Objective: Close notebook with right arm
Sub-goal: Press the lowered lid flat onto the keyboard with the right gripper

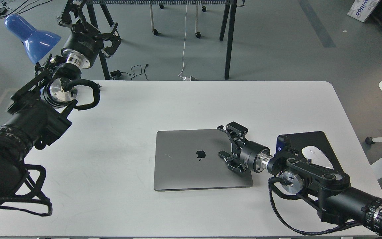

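Note:
The notebook point(191, 159) is a space-grey laptop lying shut and flat on the white table point(128, 109), lid down with the dark apple logo facing up. My right arm comes in from the lower right. Its gripper point(222, 141) is open, with the jaws spread over the right part of the lid, on or just above it. The small blue part point(280, 143) shows behind the wrist. My left gripper point(91, 24) is held high beyond the table's far left corner, open and empty, far from the notebook.
A black mouse pad point(323, 141) with a white mouse point(314, 155) lies right of the notebook, partly under my right arm. A blue lamp shade point(31, 35) stands at the far left. Trestle legs and cables are on the floor behind the table.

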Robot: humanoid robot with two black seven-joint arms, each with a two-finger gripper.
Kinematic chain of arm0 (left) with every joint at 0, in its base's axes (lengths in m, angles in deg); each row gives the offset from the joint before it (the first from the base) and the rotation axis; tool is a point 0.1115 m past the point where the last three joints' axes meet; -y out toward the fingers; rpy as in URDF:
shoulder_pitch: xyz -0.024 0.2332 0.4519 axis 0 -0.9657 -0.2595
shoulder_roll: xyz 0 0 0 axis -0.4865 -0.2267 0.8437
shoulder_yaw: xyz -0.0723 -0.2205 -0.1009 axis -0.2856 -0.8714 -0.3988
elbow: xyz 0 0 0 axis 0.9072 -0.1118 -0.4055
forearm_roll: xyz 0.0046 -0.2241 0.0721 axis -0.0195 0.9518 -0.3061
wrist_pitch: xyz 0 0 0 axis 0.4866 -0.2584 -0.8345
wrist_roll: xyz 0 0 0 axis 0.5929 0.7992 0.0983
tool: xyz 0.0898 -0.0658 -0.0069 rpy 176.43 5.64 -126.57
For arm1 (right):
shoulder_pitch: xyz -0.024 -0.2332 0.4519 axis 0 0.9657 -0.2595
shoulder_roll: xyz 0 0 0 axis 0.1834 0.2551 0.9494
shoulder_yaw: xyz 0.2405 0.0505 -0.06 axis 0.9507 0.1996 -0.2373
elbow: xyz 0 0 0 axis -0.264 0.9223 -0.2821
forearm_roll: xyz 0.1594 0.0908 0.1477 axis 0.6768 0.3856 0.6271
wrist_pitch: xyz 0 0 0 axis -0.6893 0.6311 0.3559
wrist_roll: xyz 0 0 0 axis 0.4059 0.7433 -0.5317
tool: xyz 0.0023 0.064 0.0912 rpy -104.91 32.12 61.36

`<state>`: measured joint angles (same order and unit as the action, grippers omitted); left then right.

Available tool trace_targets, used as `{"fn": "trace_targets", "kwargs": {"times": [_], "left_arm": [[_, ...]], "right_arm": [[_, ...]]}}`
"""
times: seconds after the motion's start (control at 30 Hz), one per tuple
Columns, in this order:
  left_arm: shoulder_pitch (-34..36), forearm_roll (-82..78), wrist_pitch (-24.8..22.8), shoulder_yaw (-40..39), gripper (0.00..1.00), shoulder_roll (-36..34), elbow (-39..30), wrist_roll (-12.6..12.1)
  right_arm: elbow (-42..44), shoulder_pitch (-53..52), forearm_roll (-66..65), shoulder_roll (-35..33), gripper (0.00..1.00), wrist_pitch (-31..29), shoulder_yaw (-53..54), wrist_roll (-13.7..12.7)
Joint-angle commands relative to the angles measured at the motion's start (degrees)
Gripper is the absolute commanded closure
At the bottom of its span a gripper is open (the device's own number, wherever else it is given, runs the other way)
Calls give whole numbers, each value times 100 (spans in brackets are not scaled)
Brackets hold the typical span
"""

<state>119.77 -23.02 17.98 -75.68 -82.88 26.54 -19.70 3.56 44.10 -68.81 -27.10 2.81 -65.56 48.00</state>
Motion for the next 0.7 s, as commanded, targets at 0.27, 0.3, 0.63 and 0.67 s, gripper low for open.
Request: {"fn": "trace_targets", "kwargs": {"times": [0.27, 0.3, 0.63, 0.67], "left_arm": [[0, 9, 0, -9, 0, 1, 0, 0], [0, 9, 0, -9, 0, 1, 0, 0], [0, 9, 0, -9, 0, 1, 0, 0], [0, 9, 0, -9, 0, 1, 0, 0]], "right_arm": [[-414, -554, 26, -424, 0, -45, 2017, -6], [-414, -563, 26, -424, 0, -45, 2332, -41], [-108, -773, 500, -257, 0, -45, 4347, -208], [15, -808, 614, -275, 0, -45, 4392, -244]]}}
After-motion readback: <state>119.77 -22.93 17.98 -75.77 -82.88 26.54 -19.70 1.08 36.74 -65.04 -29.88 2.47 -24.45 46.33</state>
